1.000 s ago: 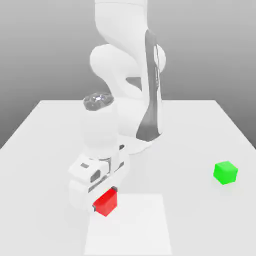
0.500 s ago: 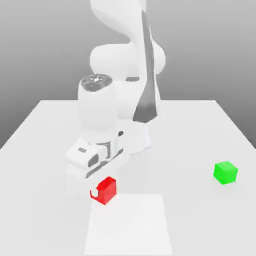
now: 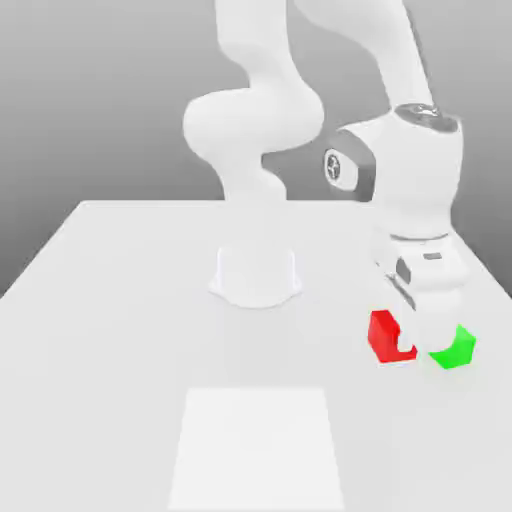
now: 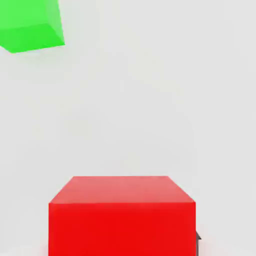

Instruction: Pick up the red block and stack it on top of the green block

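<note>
1. The jaws are closed on the red block [image 3: 388,335], which hangs at the gripper [image 3: 400,340] in the lower right of the exterior view. In the hand view the red block [image 4: 121,215] sits at the bottom centre, close under the camera.
2. The green block [image 3: 454,347] rests on the surface [image 3: 130,300] just to the right of the red one in the exterior view, partly behind the white hand. In the hand view it [image 4: 31,25] lies in the upper left corner, well off the red block's line.
3. The arm [image 3: 300,90] reaches from its base [image 3: 256,275] at the frame's middle over to the right side.
4. Step in hand, as I judge it: the carry. The red block is held and brought near the green one, but is not over it.
5. The two look roughly level in the exterior view; I cannot tell how far the red block clears the surface.
6. The next move calls for lifting the red block above the green top, shifting it sideways until centred, and squaring the faces before lowering.
7. Risk: moving across too low could knock the green block aside.
</note>
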